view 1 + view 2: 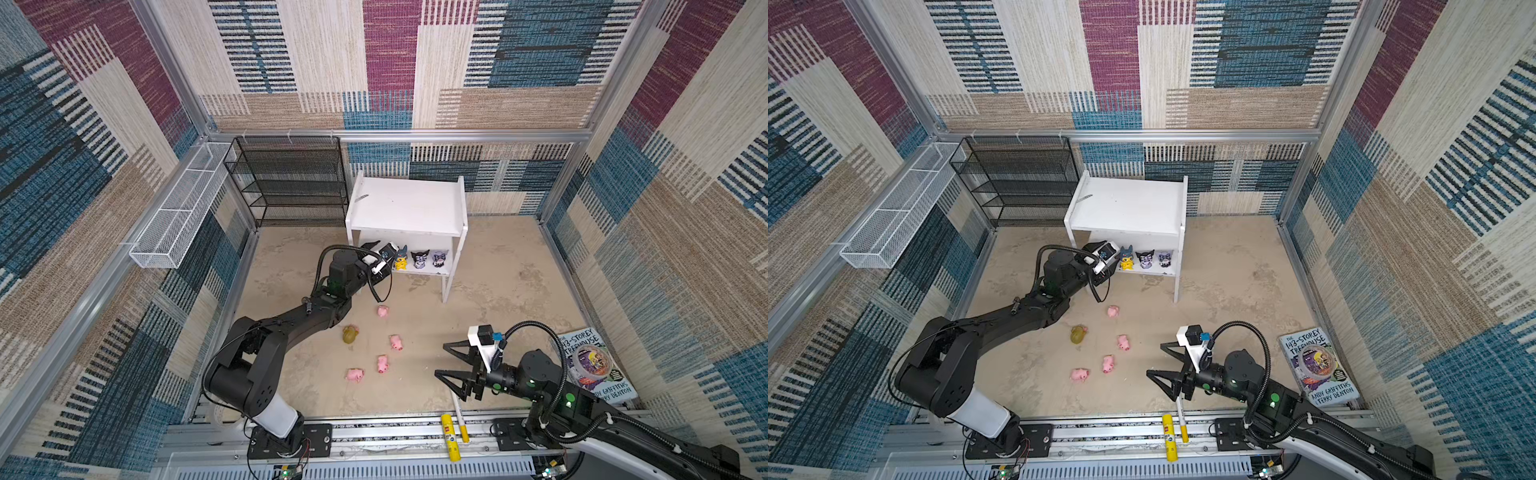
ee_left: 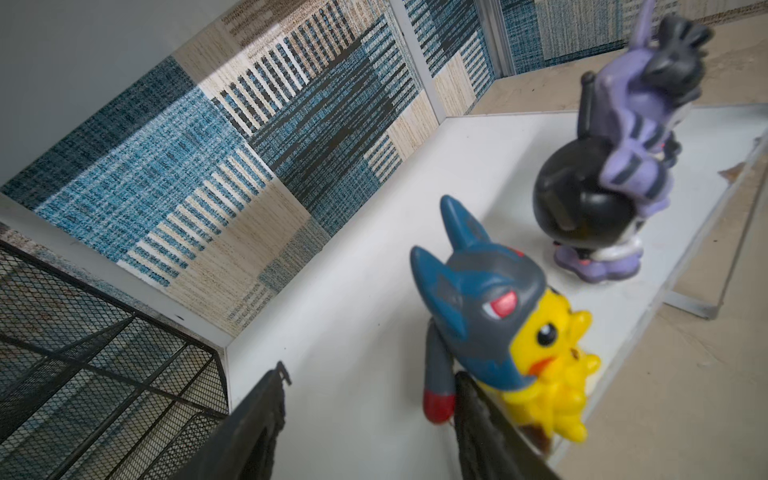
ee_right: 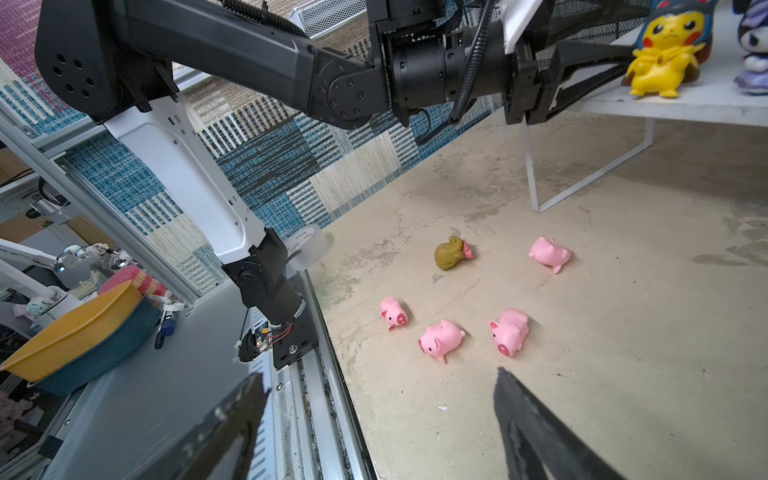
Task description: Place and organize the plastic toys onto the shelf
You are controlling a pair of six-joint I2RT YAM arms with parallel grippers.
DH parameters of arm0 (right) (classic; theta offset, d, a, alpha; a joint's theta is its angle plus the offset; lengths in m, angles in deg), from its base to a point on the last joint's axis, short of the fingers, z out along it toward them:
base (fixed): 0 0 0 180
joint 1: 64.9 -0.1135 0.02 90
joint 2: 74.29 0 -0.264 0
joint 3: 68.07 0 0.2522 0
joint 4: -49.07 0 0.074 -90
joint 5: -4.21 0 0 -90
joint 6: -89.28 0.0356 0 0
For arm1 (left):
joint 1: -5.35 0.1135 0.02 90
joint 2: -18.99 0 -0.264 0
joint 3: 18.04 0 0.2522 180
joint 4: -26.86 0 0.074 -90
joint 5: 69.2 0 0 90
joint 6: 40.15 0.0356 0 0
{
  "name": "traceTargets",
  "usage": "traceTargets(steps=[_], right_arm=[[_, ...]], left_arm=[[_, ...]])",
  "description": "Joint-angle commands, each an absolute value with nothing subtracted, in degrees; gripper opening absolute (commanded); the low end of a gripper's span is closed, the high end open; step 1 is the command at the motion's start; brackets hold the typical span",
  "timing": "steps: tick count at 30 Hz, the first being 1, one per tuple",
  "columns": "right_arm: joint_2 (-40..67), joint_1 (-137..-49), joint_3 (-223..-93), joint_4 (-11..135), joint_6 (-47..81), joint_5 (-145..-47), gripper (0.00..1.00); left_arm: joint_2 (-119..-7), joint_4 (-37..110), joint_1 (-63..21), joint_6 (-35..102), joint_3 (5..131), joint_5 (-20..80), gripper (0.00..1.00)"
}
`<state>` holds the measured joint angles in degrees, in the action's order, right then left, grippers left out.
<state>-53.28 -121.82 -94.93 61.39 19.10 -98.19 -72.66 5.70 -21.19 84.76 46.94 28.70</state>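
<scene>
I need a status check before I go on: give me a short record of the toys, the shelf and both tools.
shelf top board: no toys
lower board: yellow figure with blue hood and two black-and-purple figures, standing in a row
floor: four pink pigs and olive-green toy, lying down
left tool: open, at the lower board beside the yellow figure, holding nothing
right tool: open, above the floor near the pigs, holding nothing
toys not yet on the shelf: five

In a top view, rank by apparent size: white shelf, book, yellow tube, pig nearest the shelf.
white shelf
book
yellow tube
pig nearest the shelf
Nearness favours the tube, but the order looks clear.
</scene>
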Motion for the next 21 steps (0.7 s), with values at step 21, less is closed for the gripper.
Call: traceTargets(steps=[21], right_arm=[[-53.1, -121.9, -94.7, 58.9, 19.1, -98.4, 0.87]], left_arm=[[-71.9, 2.6, -21.3, 85.3, 45.7, 29.9, 0.66]])
